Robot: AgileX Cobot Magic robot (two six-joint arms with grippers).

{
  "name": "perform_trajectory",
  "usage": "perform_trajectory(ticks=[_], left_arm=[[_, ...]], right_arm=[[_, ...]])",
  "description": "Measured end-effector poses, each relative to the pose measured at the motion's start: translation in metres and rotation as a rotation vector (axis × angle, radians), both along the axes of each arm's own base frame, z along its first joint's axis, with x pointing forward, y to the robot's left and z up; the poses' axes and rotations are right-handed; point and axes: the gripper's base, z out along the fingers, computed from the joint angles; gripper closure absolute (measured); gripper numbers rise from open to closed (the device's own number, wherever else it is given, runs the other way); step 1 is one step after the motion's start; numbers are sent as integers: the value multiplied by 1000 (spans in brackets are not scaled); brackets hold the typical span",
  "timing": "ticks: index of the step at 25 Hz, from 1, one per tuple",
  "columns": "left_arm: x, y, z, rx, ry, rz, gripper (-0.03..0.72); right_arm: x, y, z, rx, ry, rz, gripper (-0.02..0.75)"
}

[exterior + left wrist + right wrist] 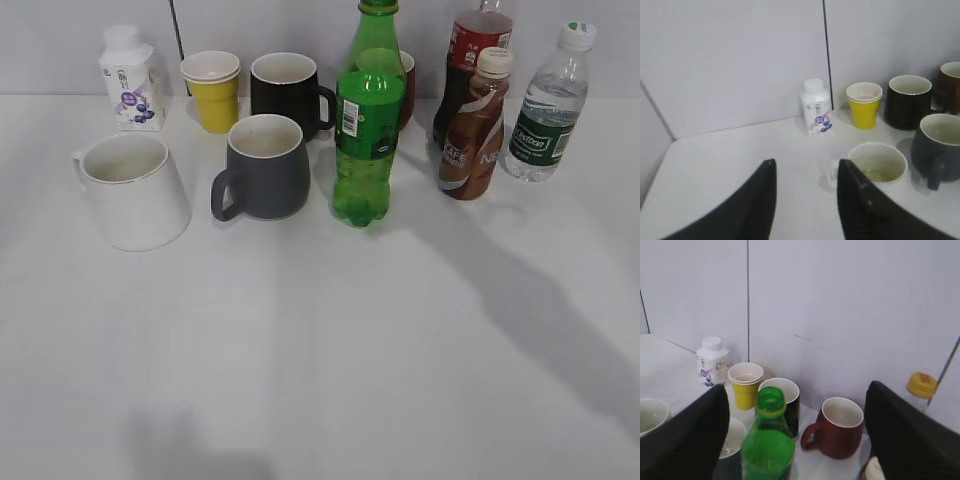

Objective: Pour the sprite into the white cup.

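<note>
The sprite (pixel 365 120) is a tall green bottle standing upright and capped at the table's middle back. It also shows in the right wrist view (pixel 768 440), low between the jaws. The white cup (pixel 130 190) stands at the left with its handle at the back left. It shows in the left wrist view (pixel 879 162), just right of the right jaw. My left gripper (pixel 805 167) is open and empty above bare table. My right gripper (pixel 797 395) is open wide, above and in front of the sprite, not touching it. Neither gripper shows in the exterior view.
A dark grey mug (pixel 262 167), black mug (pixel 286 93), yellow cup (pixel 213 90) and small white bottle (pixel 131 78) crowd the back left. A red mug (pixel 839 427), cola bottle (pixel 470 60), brown coffee bottle (pixel 474 125) and clear water bottle (pixel 546 105) stand at the right.
</note>
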Motion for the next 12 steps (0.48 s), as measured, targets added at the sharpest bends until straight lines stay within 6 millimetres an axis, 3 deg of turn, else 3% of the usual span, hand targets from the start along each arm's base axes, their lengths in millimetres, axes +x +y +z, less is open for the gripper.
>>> perform_trajectory(ticks=[3,6,9,12], left_arm=[[-37,9,19,-3,36,36,330],[-64,17,9,8,172,70,270],[-87,22,-5,17,303,97,226],[-108,26,-10,5,287,104,214]], right_arm=[[-41,-8,16,-16,-11,-5,107],[-89,-28,21,7,-1,-17,111],[-130,-60,3,-22,93,-81,117],[-162,-91,-24,-145,227,-120,122]])
